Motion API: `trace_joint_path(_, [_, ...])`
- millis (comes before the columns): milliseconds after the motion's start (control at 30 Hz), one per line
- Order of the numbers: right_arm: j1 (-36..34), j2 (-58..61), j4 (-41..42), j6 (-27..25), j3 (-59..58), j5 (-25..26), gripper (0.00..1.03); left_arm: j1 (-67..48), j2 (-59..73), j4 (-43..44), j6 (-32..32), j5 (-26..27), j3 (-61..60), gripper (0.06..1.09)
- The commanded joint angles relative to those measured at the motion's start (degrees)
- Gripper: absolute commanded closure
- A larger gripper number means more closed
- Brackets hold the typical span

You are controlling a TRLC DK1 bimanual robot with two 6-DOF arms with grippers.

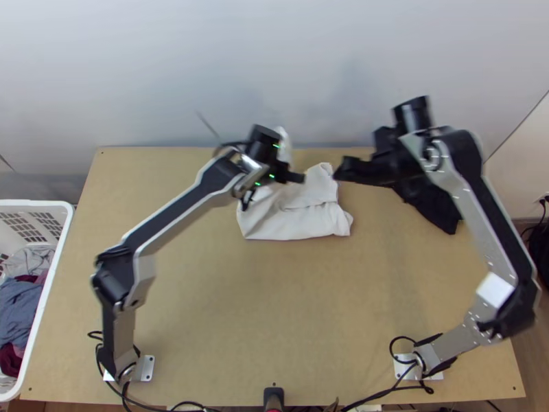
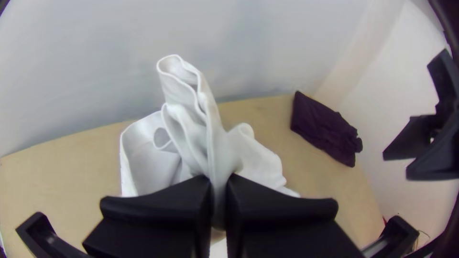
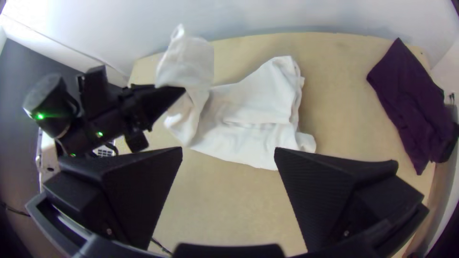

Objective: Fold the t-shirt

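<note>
Beyond the bench's left edge I have a white basket with clothes in it, grey, blue and dark red. Toward the far edge of the bench, left of its middle, my left hand is closed on the white t-shirt. From the left wrist view, I see a ruffled bunch of cloth pinched in that left hand, standing up past the fingers. The rest of the shirt lies near the middle of the far edge, creased and layered, one flap doubled over its right part. Just right of it, my right hand hangs above the bench; the right wrist view has its fingers spread wide. Near the bench's far right corner I've got a dark purple cloth, lying rumpled.
</note>
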Motion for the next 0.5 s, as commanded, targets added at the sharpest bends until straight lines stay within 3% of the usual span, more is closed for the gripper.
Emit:
trace_joint_path(0, [-5.1, -4.5, -2.1, 0.0, -2.6, -1.0, 0.13, -6.6, 6.7, -1.2, 0.1, 2.4, 6.4, 1.05])
trace_joint_path(333, [-6.0, -4.6, -2.1, 0.7, -3.6, -0.9, 0.13, -11.9, 14.8, -2.2, 0.2, 3.9, 7.6, 1.05])
trace_joint_path(467, [-6.1, -4.7, -2.1, 0.7, -4.5, -1.0, 0.13, -11.2, 19.1, 1.9, -1.0, 3.2, 8.9, 1.05])
